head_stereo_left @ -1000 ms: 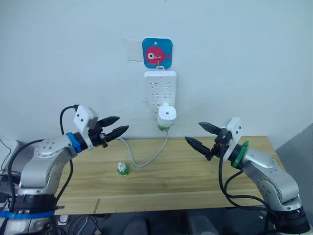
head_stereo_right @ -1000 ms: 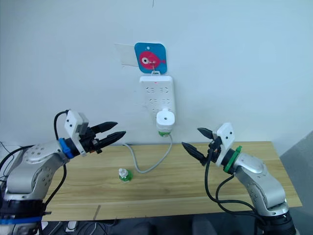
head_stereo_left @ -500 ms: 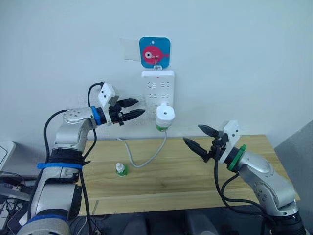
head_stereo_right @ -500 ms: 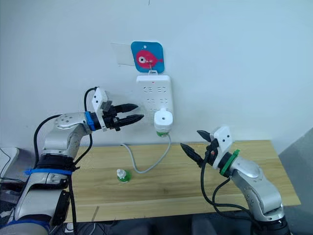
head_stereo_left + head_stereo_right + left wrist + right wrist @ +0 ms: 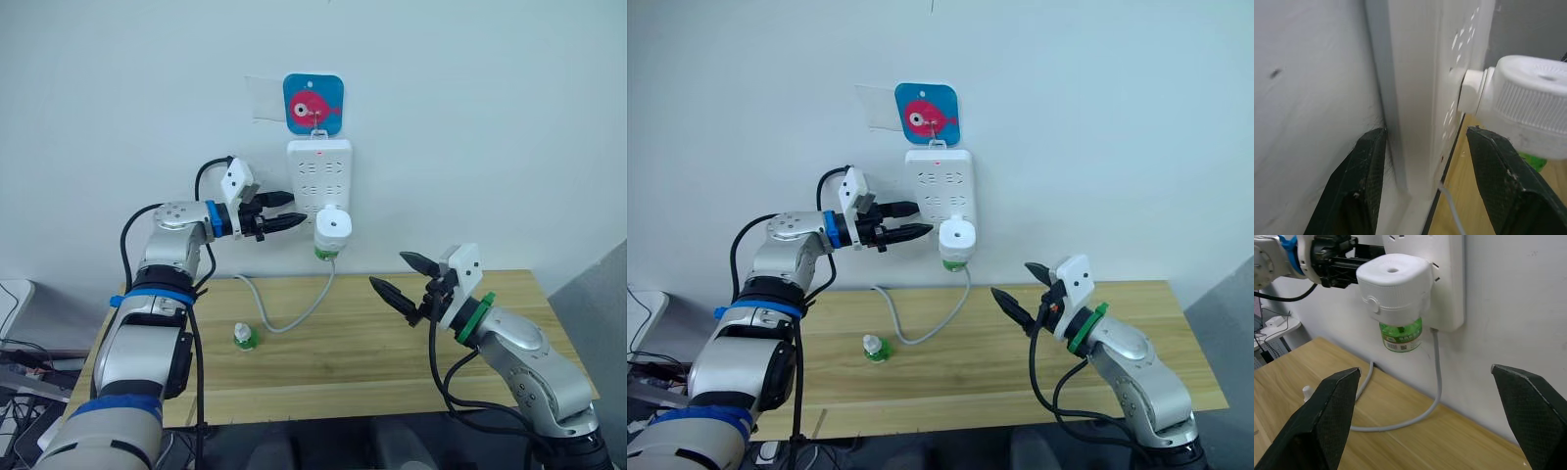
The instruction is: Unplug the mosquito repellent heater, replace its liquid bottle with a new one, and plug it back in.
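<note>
One mosquito repellent heater sits plugged into the one white power strip on the wall, just beyond the tips of the left gripper. One green liquid bottle hangs under the heater. A second bottle, small and green with a white cap, stands on the single tabletop, below the left gripper and well to the side of the right gripper. One grey cable runs from the strip down onto the tabletop. One blue square hook with a pink fish hangs above the strip. There are two grippers, each with two black fingers spread apart.
</note>
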